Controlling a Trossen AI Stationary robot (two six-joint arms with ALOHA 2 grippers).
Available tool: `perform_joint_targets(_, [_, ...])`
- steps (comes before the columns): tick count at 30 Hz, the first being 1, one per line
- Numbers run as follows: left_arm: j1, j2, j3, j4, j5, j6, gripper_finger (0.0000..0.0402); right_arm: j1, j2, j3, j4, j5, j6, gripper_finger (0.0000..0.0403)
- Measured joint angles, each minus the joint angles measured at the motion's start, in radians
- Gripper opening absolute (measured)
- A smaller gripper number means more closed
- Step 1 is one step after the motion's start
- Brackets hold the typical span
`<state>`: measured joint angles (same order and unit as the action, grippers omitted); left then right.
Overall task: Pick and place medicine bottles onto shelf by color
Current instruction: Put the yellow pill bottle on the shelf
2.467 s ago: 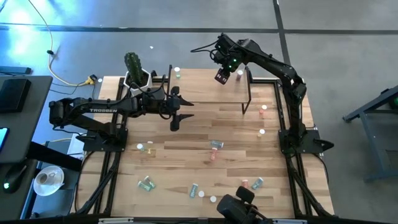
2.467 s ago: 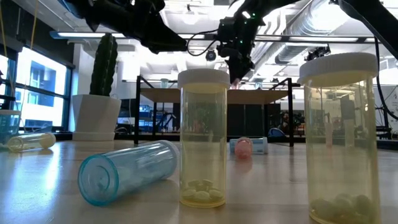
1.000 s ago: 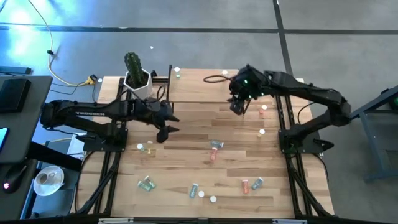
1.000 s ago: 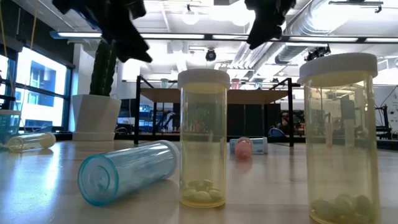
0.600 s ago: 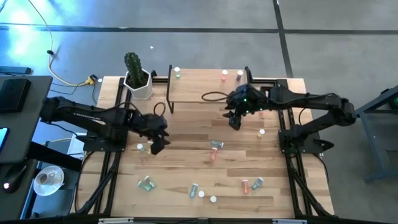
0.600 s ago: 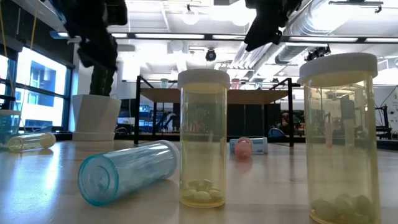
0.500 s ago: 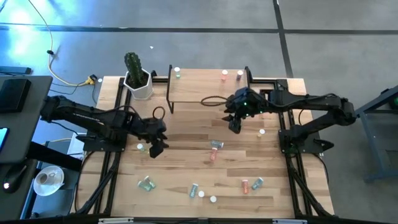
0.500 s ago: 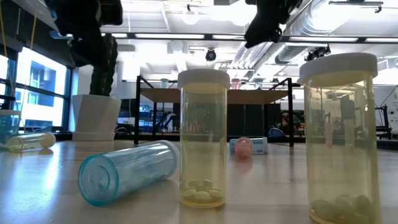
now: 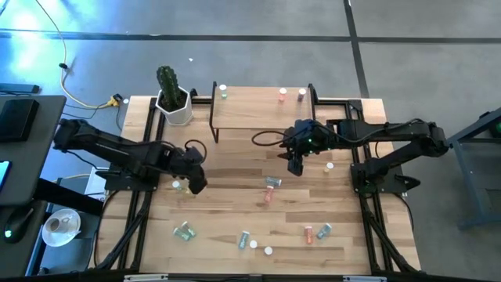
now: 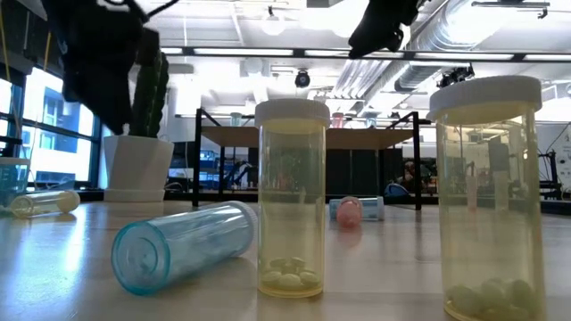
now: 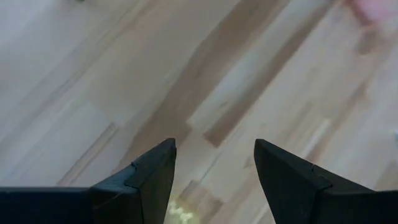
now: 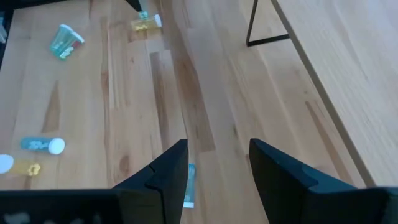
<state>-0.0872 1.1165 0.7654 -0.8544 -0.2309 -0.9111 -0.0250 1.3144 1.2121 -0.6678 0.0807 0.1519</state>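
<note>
High view, writing: none readable on the bottles or arms.
High view, worktop: light wood planks on a grey floor; bottles scattered across the near half.
High view, shelf: pale shelf along the far edge, a green bottle at its left end, a pink bottle and a dark purple one toward its right end.
High view, left tool: left tool low over the worktop's left side, just beside a yellow bottle.
High view, right tool: right tool above mid-worktop, near a teal bottle.
Low view, room: ceiling ducts, windows, a cactus in a white pot.
Low view, bottles: two upright yellowish bottles with pills; a blue bottle on its side.
Left wrist view, left tool: fingers spread, holding nothing, over bare wood.
Right wrist view, right tool: fingers spread, holding nothing; the teal bottle lies between them on the worktop.
</note>
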Motion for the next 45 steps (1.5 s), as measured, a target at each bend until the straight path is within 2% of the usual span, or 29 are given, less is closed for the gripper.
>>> perform_joint_targets(6, [0.001, 0.057, 0.000, -0.069, -0.005, -0.043, 0.0206, 0.000, 0.000, 0.000, 0.000, 0.003, -0.003, 0.0162])
perform_joint_targets(30, [-0.001, 0.245, 0.000, -0.150, 0.023, -0.201, 0.0206, 0.000, 0.001, 0.000, 0.007, 0.005, -0.029, 0.0162])
perform_joint_targets(45, [-0.081, 0.255, 0.000, -0.167, 0.039, -0.326, 0.0206, 0.000, 0.001, 0.000, 0.007, 0.003, -0.029, 0.0162])
